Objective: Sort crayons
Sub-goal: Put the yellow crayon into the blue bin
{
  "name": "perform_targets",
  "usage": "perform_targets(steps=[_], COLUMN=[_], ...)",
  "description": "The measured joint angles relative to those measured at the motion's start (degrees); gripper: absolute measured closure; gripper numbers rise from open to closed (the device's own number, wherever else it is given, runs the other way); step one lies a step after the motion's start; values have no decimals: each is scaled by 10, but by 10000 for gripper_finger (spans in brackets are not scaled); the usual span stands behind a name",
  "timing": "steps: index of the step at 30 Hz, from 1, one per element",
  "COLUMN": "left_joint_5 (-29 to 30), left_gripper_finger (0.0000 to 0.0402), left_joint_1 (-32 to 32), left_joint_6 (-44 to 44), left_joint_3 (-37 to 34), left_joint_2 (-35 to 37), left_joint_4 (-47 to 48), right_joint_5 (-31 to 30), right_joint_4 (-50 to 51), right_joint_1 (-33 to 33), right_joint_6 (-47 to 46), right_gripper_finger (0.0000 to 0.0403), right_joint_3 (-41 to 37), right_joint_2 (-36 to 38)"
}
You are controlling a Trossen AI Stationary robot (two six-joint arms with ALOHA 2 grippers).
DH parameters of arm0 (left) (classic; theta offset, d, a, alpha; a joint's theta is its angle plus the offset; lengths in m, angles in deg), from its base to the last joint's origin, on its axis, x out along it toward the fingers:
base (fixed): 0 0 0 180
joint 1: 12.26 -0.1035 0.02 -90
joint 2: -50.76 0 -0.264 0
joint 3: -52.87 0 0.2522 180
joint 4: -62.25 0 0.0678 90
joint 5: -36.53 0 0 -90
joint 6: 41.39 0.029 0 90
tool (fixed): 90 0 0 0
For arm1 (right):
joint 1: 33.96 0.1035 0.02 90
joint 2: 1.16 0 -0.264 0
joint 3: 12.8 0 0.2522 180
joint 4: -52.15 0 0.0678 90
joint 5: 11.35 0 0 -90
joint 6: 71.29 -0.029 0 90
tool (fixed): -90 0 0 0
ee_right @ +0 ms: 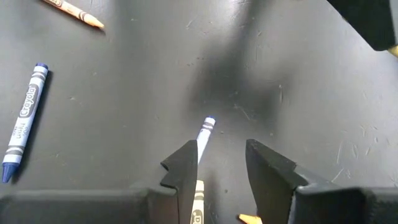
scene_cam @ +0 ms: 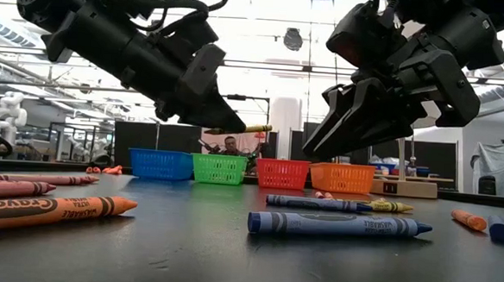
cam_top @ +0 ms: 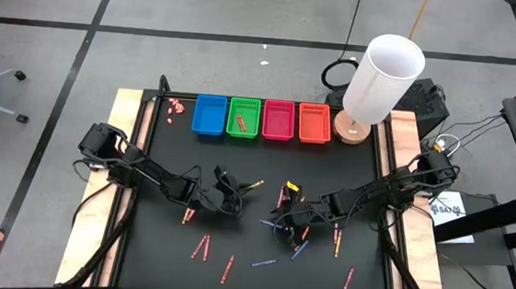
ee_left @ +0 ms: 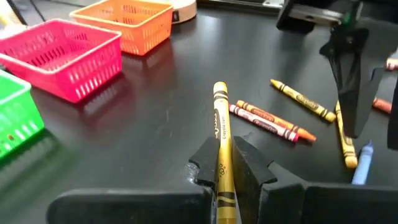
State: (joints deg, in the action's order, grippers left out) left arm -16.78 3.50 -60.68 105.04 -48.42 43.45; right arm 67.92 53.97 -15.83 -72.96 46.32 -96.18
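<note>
My left gripper [cam_top: 228,196] is left of the mat's middle, above the black mat, shut on a yellow crayon [ee_left: 219,127] that sticks out past its fingertips; the crayon also shows in the low view [scene_cam: 248,129]. My right gripper [ee_right: 221,163] is open and hovers right of middle [cam_top: 287,219], clear of the mat. A blue crayon [ee_right: 205,132] lies on the mat beneath it. Other crayons lie scattered: blue [scene_cam: 338,224], orange [scene_cam: 50,210], red [cam_top: 202,246]. An orange-brown crayon [cam_top: 241,122] lies in the green basket. My left gripper pinches the yellow crayon between its two fingers [ee_left: 205,167], on the crayon's rear part [ee_left: 222,177]. The crayon lies along the fingers, its free end pointing toward the table's right. It is lifted clear of the mat and about level.
Blue [cam_top: 210,115], green [cam_top: 244,106], pink [cam_top: 278,120] and orange [cam_top: 314,123] baskets stand in a row along the mat's far edge. A white cylinder [cam_top: 383,80] on a wooden base stands at the far right. Pinkish bits [cam_top: 176,106] lie at the far left.
</note>
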Motion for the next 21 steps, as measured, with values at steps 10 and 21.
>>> perform_targets(steps=[10, 21], left_joint_5=[29, 30], left_gripper_finger=[374, 375], left_joint_1=[-8, -61], left_joint_6=[-24, -23], left_joint_3=[-1, 0], left_joint_2=[8, 141], left_joint_4=[-23, 105], right_joint_5=[0, -2], right_joint_4=[-1, -2], right_joint_1=[0, 0], right_joint_6=[0, 0], right_gripper_finger=[280, 280], right_joint_3=[0, 0], right_joint_2=[0, 0])
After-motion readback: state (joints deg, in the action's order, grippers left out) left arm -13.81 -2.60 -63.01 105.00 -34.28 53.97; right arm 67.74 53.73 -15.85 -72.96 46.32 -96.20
